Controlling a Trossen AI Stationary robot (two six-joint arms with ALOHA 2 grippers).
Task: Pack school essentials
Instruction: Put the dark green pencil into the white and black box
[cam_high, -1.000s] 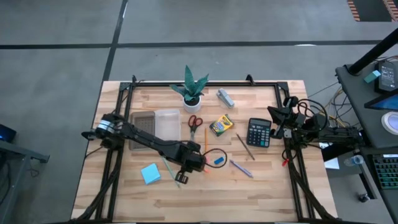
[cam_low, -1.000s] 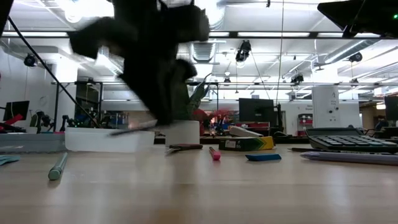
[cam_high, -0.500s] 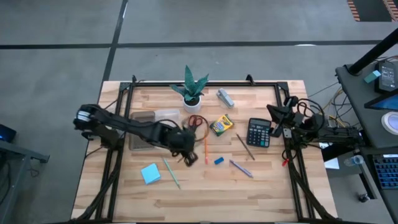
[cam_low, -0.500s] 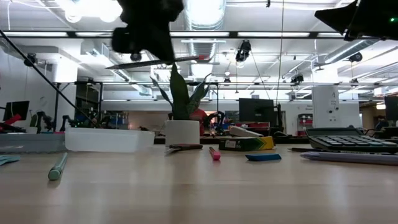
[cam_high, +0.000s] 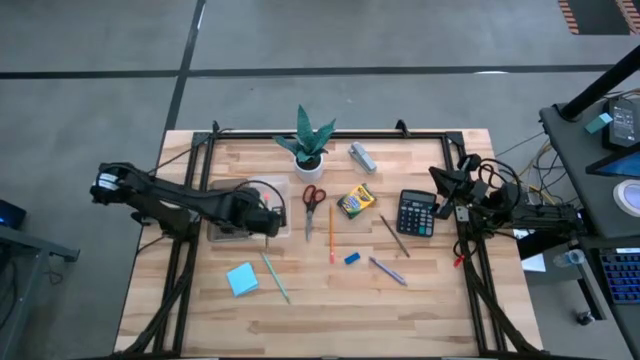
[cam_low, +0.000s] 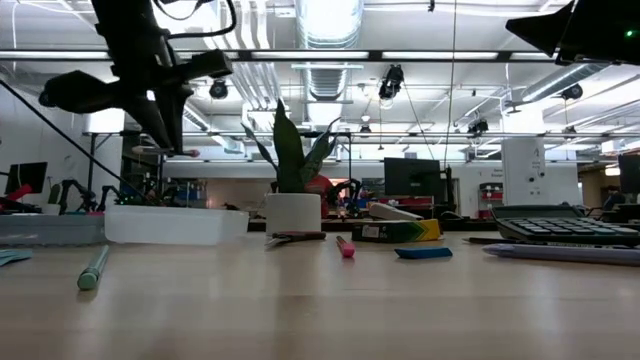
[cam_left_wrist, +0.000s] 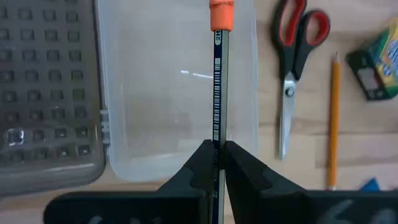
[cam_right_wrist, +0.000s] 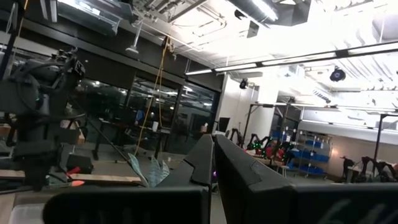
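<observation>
Dark-barrelled, with an orange eraser cap, a pencil (cam_left_wrist: 216, 93) is pinched in the left claw (cam_left_wrist: 216, 152), which hangs above the clear plastic box (cam_left_wrist: 180, 93) at the left side of the tabletop (cam_high: 440, 310); white print runs along the barrel but is too small to read. The box's grey studded lid (cam_left_wrist: 46, 93) lies just beside it, toward the tabletop's left edge. Beyond the box's other wall lie the red-handled scissors (cam_high: 312, 200) and an orange pencil (cam_high: 331, 232), then the yellow-green crayon box (cam_high: 355, 201), its label unreadable. A small blue eraser (cam_high: 352, 258) sits near the middle, with a brown pencil (cam_high: 393, 235) and a purple pen (cam_high: 388, 271) close to the calculator (cam_high: 417, 212). Toward the front left are the light-blue notepad (cam_high: 241, 279) and a green pen (cam_high: 274, 276), leaving bare wood along the front edge. A silver stapler (cam_high: 361, 156) and the potted plant (cam_high: 308, 140) stand by the far edge. The right claw (cam_right_wrist: 213, 163), clenched on nothing, waits over the right edge.
</observation>
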